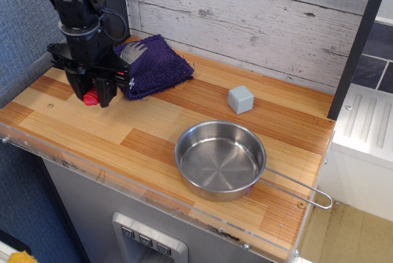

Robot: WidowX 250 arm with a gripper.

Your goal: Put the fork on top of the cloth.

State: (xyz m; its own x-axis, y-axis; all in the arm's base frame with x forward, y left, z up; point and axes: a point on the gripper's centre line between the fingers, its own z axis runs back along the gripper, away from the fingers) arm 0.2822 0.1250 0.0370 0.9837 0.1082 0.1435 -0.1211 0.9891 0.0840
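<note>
The black gripper (95, 96) pinches the small fork with red ribbed plastic handle (91, 97). The fork's grey tines (136, 51) already lie over the dark purple knitted cloth (156, 66), its handle at the cloth's left.

One fork (123, 60), one purple cloth (156, 67), one steel pan (221, 160) (long wire handle) and one grey cube (241, 99).

Wooden counter (73, 125); cloth (156, 69); cube (241, 99); pan (221, 160)

Bright even light, soft shadows, sharp focus, no blur
</note>
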